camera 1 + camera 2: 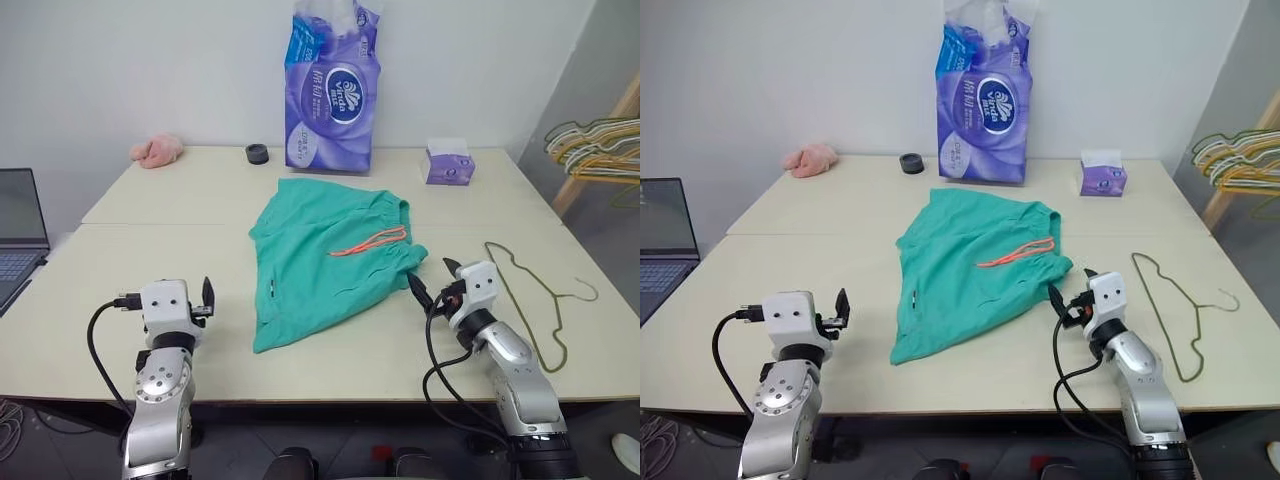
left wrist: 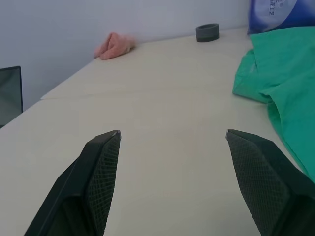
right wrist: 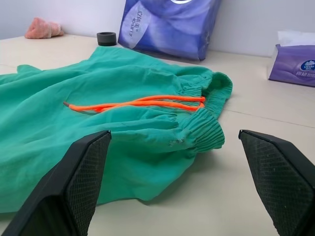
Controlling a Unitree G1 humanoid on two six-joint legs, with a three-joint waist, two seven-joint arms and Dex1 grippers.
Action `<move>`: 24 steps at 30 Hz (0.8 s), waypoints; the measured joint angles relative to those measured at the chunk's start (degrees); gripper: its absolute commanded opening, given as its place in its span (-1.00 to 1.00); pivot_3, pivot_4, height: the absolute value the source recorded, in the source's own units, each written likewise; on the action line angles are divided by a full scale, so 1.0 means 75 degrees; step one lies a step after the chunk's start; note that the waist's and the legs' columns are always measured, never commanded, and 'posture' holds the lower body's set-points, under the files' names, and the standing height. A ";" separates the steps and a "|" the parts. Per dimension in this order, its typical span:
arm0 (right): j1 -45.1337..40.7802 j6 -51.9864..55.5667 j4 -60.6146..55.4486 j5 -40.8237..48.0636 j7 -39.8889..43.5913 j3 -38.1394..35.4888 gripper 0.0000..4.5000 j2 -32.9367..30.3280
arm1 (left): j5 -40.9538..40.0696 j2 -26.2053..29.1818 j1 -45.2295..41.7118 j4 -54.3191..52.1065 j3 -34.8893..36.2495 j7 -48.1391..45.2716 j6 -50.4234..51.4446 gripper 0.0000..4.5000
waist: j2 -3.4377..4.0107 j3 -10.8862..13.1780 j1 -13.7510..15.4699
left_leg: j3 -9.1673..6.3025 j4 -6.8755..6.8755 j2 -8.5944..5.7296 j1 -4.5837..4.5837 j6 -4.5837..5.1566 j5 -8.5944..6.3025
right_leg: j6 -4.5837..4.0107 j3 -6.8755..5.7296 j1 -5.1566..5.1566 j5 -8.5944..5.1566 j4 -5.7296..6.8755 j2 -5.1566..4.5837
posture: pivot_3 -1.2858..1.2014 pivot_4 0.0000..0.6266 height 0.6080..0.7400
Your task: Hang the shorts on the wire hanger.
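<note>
The shorts (image 1: 330, 260) lie flat and spread in the middle of the table (image 1: 150, 210), waistband turned toward the robot's right with the orange drawstring (image 1: 368, 241) on top, so the elastic edge is the nearest thing to grab from that side. The wire hanger (image 1: 530, 300) lies flat on the table well to the right of the shorts, hook pointing outward, apart from the cloth; nothing is threaded through it yet. The right gripper (image 1: 432, 280) hovers low just beside the waistband with its 2 fingers spread wide, holding nothing, which looks like a line-up for pinching that gathered edge. The left gripper (image 1: 207, 295) waits near the left leg hem, part open and empty, probably placed to take the other side of the cloth.
</note>
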 measured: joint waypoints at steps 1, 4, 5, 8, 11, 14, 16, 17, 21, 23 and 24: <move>-0.0002 0.0000 0.0005 -0.0001 0.0001 0.0000 0.98 0.0000 | 0.0016 0.0002 0.0004 -0.0012 -0.0014 -0.0027 -0.0015 0.61 | -0.0001 -0.0001 0.0000 | 0.0000 0.0000 0.0000 0.0000 0.0000 0.0000 | 0.0000 -0.0001 0.0000 0.0000 0.0000 0.0000 | 0.12 -1.00 1.00; -0.0105 -0.0001 0.0094 -0.0007 0.0031 0.0032 0.98 -0.0001 | 0.0128 0.0088 0.0020 -0.0027 -0.0146 -0.0099 -0.0225 0.61 | 0.0005 -0.0007 -0.0001 | 0.0000 -0.0002 0.0000 0.0002 0.0000 0.0000 | 0.0000 0.0000 0.0000 0.0000 0.0000 0.0000 | 0.12 -1.00 1.00; -0.0156 -0.0002 0.0120 -0.0010 0.0058 0.0049 0.98 -0.0001 | 0.0152 0.0091 0.0020 -0.0027 -0.0170 -0.0127 -0.0244 0.61 | 0.0008 -0.0009 -0.0001 | 0.0001 -0.0002 0.0000 0.0002 0.0000 0.0000 | 0.0000 0.0000 0.0000 0.0000 0.0000 0.0000 | 0.12 -1.00 1.00; -0.0235 -0.0007 0.0128 -0.0010 0.0089 0.0061 0.98 -0.0005 | 0.0174 0.0089 0.0020 -0.0027 -0.0227 -0.0141 -0.0286 0.61 | 0.0007 -0.0012 -0.0001 | 0.0000 -0.0002 0.0001 0.0002 0.0000 0.0000 | -0.0001 0.0001 -0.0001 0.0000 0.0000 0.0000 | 0.11 -1.00 1.00; -0.0235 -0.0007 0.0132 -0.0011 0.0100 0.0061 0.98 -0.0005 | 0.0180 0.0084 0.0020 -0.0026 -0.0227 -0.0110 -0.0324 0.61 | 0.0007 -0.0013 -0.0001 | 0.0000 -0.0001 0.0000 0.0002 0.0000 0.0000 | -0.0001 0.0000 0.0000 0.0000 0.0000 0.0000 | 0.11 -1.00 1.00; -0.0235 -0.0013 0.0132 -0.0024 0.0130 0.0069 0.98 -0.0032 | 0.0147 0.0081 0.0015 -0.0024 -0.0226 -0.0124 -0.0303 0.61 | 0.0007 -0.0013 -0.0002 | 0.0001 -0.0001 0.0000 0.0002 0.0000 0.0000 | 0.0000 0.0001 0.0000 0.0000 0.0000 0.0000 | 0.11 -1.00 1.00; -0.0236 -0.0033 0.0132 -0.0068 0.0191 0.0095 1.00 -0.0090 | 0.0035 0.0145 0.0011 -0.0022 -0.0233 -0.0327 -0.0263 0.68 | 0.0007 -0.0013 -0.0005 | 0.0001 -0.0001 0.0001 0.0002 0.0000 0.0000 | 0.0000 0.0000 0.0000 0.0000 0.0000 0.0000 | 0.10 -1.00 1.00; -0.0236 -0.0050 0.0132 -0.0077 0.0265 0.0126 1.00 -0.0149 | -0.0158 0.0187 0.0019 -0.0024 -0.0221 -0.0537 -0.0311 0.77 | 0.0008 -0.0013 -0.0006 | 0.0001 -0.0001 0.0001 0.0002 0.0000 0.0000 | -0.0001 0.0001 -0.0001 0.0000 0.0000 0.0000 | 0.09 -1.00 1.00; -0.0239 -0.0138 0.0130 -0.0039 0.0532 0.0135 1.00 -0.0396 | -0.0808 0.0525 0.0143 -0.0110 -0.0285 -0.1584 -0.0708 0.99 | 0.0009 -0.0014 -0.0026 | 0.0004 -0.0002 0.0002 0.0002 0.0000 0.0000 | -0.0001 0.0001 0.0000 -0.0001 -0.0002 0.0001 | 0.06 -1.00 1.00; -0.0233 -0.0121 0.0086 0.0085 0.0848 0.0139 1.00 -0.0654 | -0.0987 0.0930 0.0136 -0.0107 -0.0364 -0.2199 -0.0662 0.99 | 0.0014 -0.0016 -0.0033 | 0.0005 -0.0001 0.0002 0.0002 0.0001 -0.0001 | -0.0001 0.0001 0.0002 -0.0001 -0.0004 0.0002 | 0.05 -1.00 1.00; -0.0219 -0.0114 0.0007 0.0102 0.1072 0.0164 1.00 -0.0831 | -0.1156 0.1126 0.0124 -0.0105 -0.0448 -0.2561 -0.0577 0.99 | 0.0017 -0.0018 -0.0034 | 0.0006 0.0000 0.0002 0.0002 0.0001 -0.0001 | -0.0001 0.0001 0.0004 -0.0001 -0.0005 0.0002 | 0.05 -1.00 1.00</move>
